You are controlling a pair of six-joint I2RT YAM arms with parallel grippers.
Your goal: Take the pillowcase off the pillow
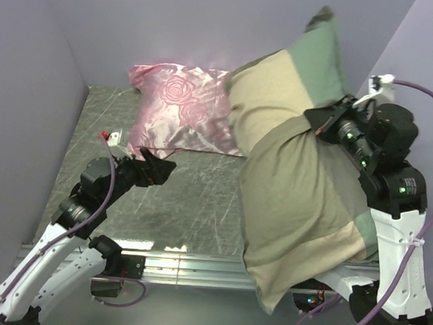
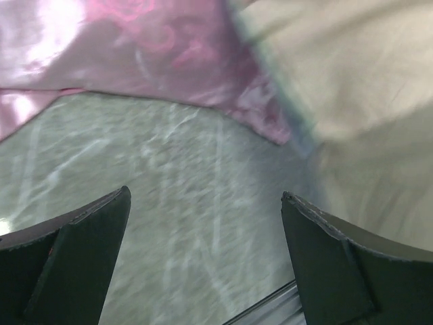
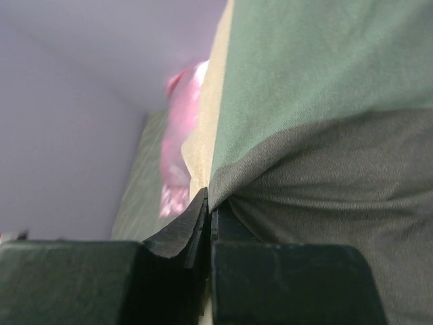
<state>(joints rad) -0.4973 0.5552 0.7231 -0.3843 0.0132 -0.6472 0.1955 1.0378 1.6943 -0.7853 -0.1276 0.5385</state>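
Two sets of jaws in view. Right jaws clamped on a fold of the checked pillowcase [image 1: 304, 191], at its edge farthest from the pink pillow [image 1: 179, 108]. Pillowcase bulky, tilted up, overlapping the pink pillow's right side. Left jaws wide apart, holding nothing, over worktop [image 1: 191, 205] just in front of the pink pillow.

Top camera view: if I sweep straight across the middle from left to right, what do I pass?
First the left gripper, then bare table, the checked pillowcase, the right arm. The pink pillow, further back, is partly covered by the pillowcase.
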